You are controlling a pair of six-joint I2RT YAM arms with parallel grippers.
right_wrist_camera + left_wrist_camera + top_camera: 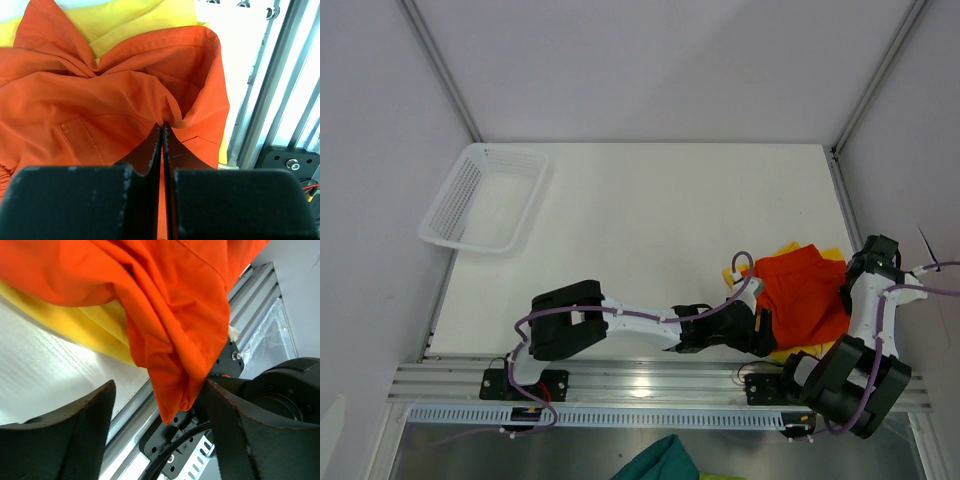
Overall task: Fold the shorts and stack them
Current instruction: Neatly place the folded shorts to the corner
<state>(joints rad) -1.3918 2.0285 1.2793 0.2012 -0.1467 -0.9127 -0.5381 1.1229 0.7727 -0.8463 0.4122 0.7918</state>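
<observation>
Orange shorts [805, 290]: bunched atop yellow shorts [735, 272], near right corner of the table [650, 220].
Right gripper [162, 131]: pinched closed on an orange fold.
Left gripper [159, 392]: jaws spread, orange hem hanging between.

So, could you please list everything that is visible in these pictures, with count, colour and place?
orange-red shorts: one, orange-red, crumpled at the table's near right, on top of the yellow pair
yellow shorts: one, bright yellow, under the orange-red pair, edges showing
basket: one, white mesh, far left of the table
cloth: one, teal-green, bottom edge of the top view
table: one, white
rail: one, silver, near edge, carrying the arm bases
left gripper: one, black, open, orange-red fabric hanging between its fingers
right gripper: one, black, shut on a fold of the orange-red shorts
</observation>
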